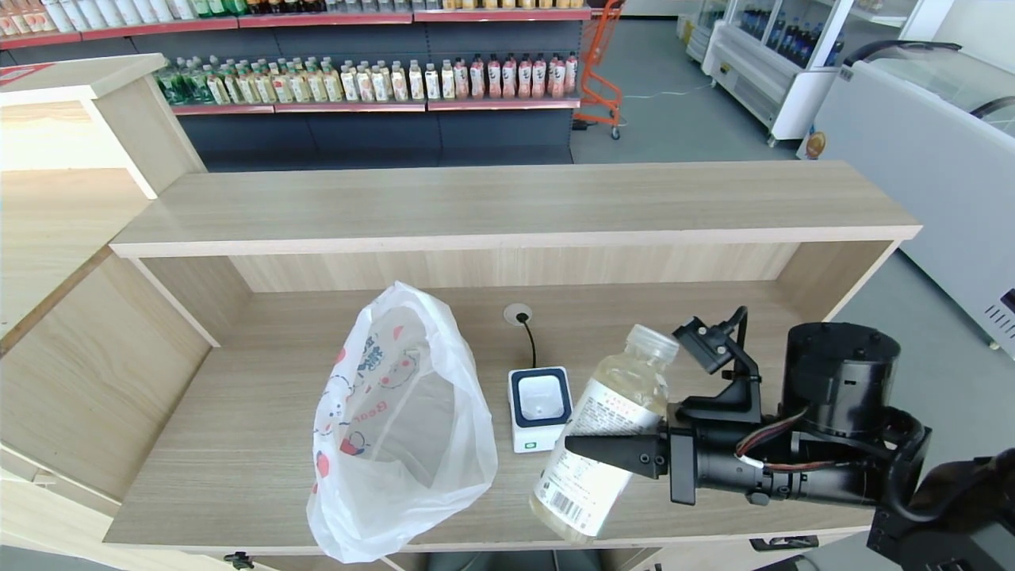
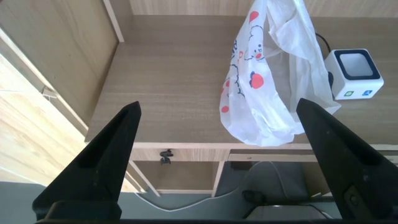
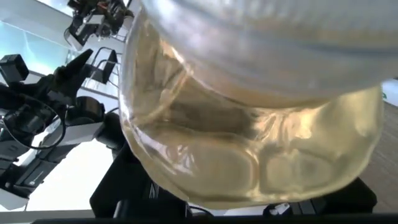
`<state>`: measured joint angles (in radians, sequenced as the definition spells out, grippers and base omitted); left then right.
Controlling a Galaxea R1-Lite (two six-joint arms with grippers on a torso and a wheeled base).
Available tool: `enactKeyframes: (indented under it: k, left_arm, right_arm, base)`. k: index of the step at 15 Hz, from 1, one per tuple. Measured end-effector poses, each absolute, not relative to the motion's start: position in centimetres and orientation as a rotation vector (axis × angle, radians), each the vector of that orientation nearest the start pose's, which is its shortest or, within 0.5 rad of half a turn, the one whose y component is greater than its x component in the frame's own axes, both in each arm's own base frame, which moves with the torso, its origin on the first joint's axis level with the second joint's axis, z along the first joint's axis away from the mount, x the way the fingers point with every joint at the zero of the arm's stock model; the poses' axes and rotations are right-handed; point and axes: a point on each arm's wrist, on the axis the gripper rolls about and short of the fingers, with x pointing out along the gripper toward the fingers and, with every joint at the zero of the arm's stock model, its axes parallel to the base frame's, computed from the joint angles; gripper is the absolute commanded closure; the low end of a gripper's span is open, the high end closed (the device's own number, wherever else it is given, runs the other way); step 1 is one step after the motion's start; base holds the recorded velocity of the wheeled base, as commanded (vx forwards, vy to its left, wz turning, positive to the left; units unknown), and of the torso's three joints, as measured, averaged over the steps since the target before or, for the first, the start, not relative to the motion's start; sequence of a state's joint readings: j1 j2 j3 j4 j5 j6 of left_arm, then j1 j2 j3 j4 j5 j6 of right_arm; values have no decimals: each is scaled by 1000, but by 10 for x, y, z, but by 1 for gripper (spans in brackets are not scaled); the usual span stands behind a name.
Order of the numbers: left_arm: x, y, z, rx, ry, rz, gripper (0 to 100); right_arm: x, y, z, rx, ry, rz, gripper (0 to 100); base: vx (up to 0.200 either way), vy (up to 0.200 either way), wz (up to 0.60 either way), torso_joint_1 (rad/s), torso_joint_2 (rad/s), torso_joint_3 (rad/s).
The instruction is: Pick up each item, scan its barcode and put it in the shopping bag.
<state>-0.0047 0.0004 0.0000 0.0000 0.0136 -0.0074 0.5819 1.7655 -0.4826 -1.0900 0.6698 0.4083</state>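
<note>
Head view: right jaws clamp the tilted bottle (image 1: 604,428) just beside the scanner (image 1: 539,406), above the counter (image 1: 238,452). Best to turn its barcode (image 1: 568,503) squarely toward the scanner window. Left jaws stand apart near the bag (image 1: 396,428).

One of the right arm's fingers (image 1: 618,454) crosses the bottle (image 1: 610,396), hiding its label's middle; the other lies behind. The top of the bag (image 2: 267,81) is in view.

Head, left wrist overlook bag (image 1: 396,428); right wrist seemingly hugs bottle (image 3: 249,143)
</note>
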Motion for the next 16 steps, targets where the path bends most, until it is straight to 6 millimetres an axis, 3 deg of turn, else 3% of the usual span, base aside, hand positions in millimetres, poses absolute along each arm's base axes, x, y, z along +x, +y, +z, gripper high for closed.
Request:
enactKeyframes:
  k: [6,16]
  left_arm:
    - [-23,0,75,-7,0,9,0]
    - [-23,0,75,-7,0,9,0]
  right_arm:
    - [210,179,128,350,482,1275,100]
    - [215,179,122,342,491,1254,100]
  base:
    - [0,0,0,0,0,0]
    - [0,0,0,0,0,0]
